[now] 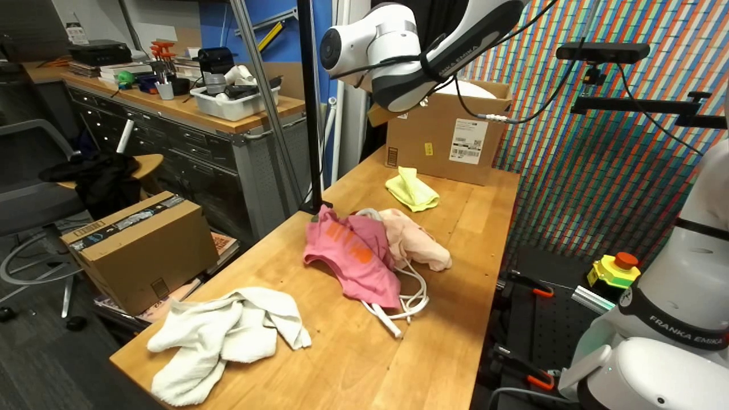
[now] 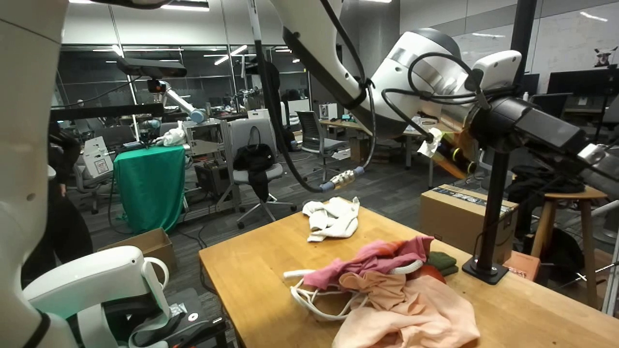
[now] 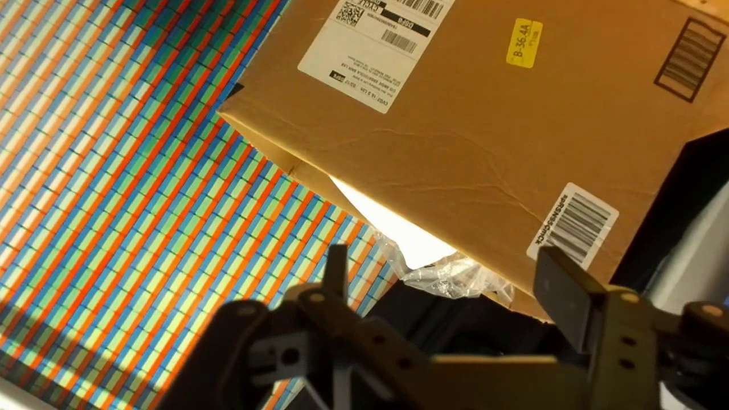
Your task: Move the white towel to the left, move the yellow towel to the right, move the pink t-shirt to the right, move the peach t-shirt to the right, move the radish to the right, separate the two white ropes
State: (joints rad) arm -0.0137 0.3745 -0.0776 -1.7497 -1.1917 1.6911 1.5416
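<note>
Lifting the crumpled, bright pink fabric t-shirt (image 1: 354, 272) from the middle of the wooden tabletop (image 1: 438, 364), judged next, required a cloth-only pinch, avoiding the thin, looping white rope (image 1: 389, 323) partly beneath. Jaws stood wide apart, holding nothing.

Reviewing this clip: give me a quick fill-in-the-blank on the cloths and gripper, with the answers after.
1. The pink t-shirt lies right beside the ____ t-shirt.
2. The small towel near the cardboard box on the table is ____.
3. The other towel, farther from that box, is ____.
4. The gripper is not shut but ____.
Missing words: peach; yellow; white; open.
</note>
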